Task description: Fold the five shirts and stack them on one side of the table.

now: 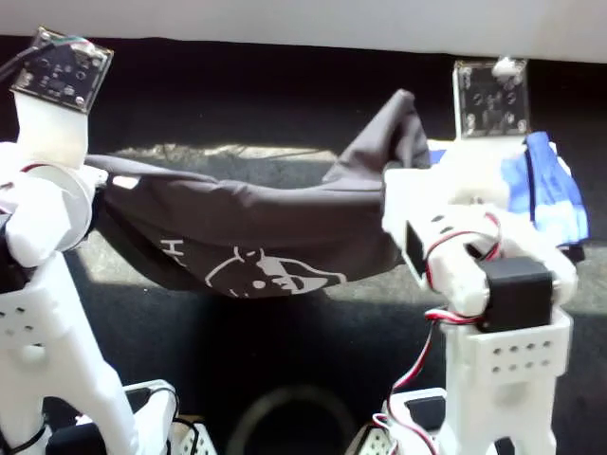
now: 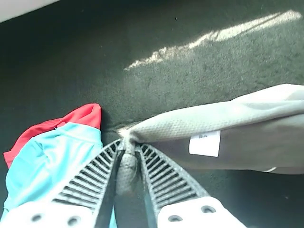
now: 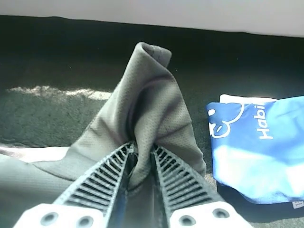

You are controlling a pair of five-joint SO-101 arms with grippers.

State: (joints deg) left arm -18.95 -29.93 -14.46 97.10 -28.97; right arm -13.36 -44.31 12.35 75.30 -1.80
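Two claws share one garment: the grey shirt (image 1: 256, 227) hangs stretched between them and sags in the middle, its printed side toward the high camera. It appears lifted off the dark table (image 1: 285, 370). The left gripper (image 2: 127, 145) is pressed together on a bunched corner of the grey shirt, close to a white label (image 2: 205, 142) sewn to the fabric. The right gripper (image 3: 141, 149) pinches a gathered fold at the grey shirt's opposite end.

My reading is that the step in hand is spreading this shirt out before its first fold. The next move probably calls for both arms to lower together. They would need to keep the cloth taut enough that it lands flat rather than in a heap.

A blue shirt (image 1: 550, 190), seemingly folded, lies just past the grey shirt's right-held end. A red and turquoise shirt (image 2: 52, 156) lies loosely beside its left-held end. Nothing here serves as a container; the shirts rest directly on the table.
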